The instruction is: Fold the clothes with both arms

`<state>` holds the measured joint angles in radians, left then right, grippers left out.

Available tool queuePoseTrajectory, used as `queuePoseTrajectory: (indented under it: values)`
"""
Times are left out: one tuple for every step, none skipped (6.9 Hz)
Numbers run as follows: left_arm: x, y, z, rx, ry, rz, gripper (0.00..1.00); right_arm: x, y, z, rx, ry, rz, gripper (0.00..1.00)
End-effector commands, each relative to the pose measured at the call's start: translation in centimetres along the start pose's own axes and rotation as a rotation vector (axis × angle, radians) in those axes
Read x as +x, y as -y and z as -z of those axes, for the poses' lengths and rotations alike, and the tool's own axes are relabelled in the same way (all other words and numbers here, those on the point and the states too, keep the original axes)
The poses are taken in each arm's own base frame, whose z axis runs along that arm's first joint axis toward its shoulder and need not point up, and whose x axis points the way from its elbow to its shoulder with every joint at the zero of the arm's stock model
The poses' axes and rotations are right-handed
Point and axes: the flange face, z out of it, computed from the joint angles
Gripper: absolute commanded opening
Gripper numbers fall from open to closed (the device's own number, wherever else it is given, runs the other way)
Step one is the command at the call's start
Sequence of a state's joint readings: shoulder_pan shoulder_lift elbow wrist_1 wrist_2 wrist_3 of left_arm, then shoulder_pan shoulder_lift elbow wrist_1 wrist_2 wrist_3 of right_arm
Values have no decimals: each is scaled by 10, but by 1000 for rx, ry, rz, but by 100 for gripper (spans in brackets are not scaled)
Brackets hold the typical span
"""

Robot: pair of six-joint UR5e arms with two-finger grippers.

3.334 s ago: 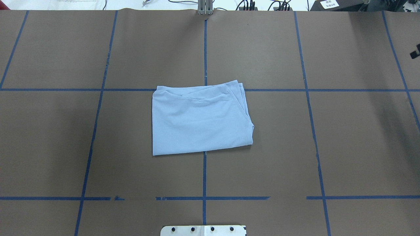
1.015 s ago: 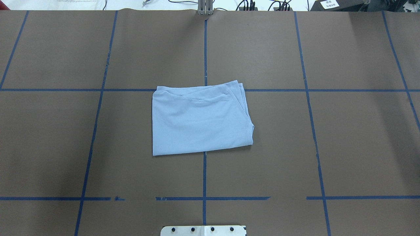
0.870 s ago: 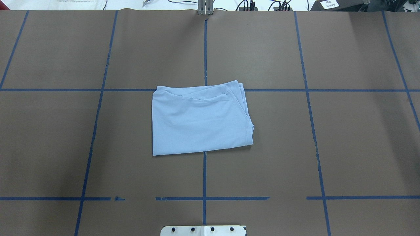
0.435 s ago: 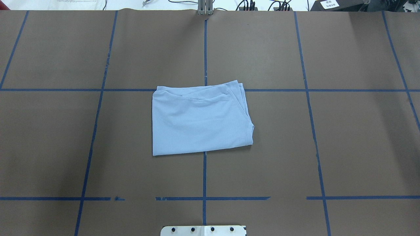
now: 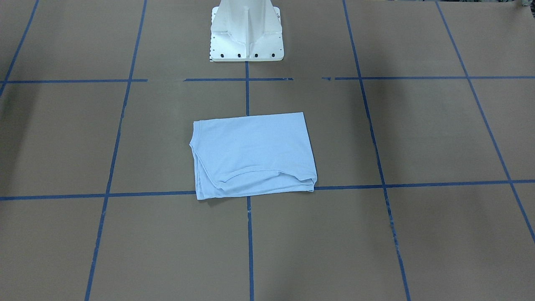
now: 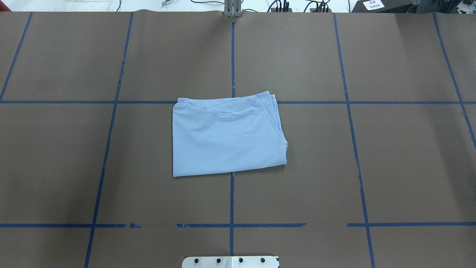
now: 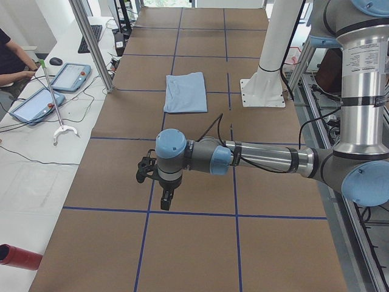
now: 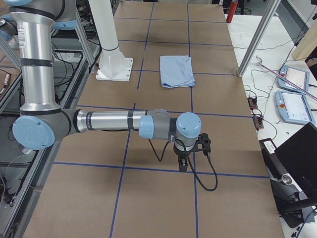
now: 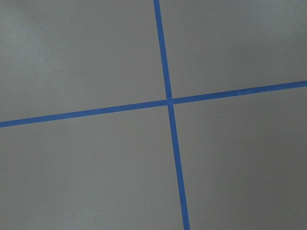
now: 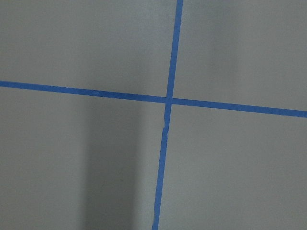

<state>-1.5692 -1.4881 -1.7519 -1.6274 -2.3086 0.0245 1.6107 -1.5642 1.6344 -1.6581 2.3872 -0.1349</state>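
Note:
The light blue T-shirt (image 6: 227, 137) lies folded into a flat rectangle at the middle of the brown table, and nothing holds it. Its print and label are hidden. It also shows in the front view (image 5: 253, 152) and small in both side views (image 7: 186, 92) (image 8: 176, 71). My left gripper (image 7: 164, 198) hangs over bare table far from the shirt, towards the table's left end. My right gripper (image 8: 182, 162) hangs likewise towards the right end. Both show only in the side views, so I cannot tell whether they are open or shut. The wrist views show only taped table.
The white pedestal base (image 5: 246, 29) stands at the robot's edge of the table. Blue tape lines (image 6: 232, 201) grid the brown surface. A side bench holds tablets (image 7: 70, 76), and a metal post (image 7: 91, 42) stands beside it. A red cylinder (image 7: 18, 257) lies at the near left corner.
A dark piece at the overhead view's right edge 3.3 s ago has gone from that view. The shirt has not moved.

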Motion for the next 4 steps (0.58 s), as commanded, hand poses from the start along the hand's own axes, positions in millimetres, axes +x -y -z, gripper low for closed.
queuePoseTrajectory:
  values:
    - [0,0,0,0,0,0,100,1,-1,-1,2,1,-4,100]
    - [0,0,1,1,0,1,100,0,0,0,5,2,-1,100]
    - [0,0,0,0,-2,3,100,0,0,0,5,2,-1,100]
    - [0,0,0,-2,-2,10,100,1,0,-1,4,2,-6,100]
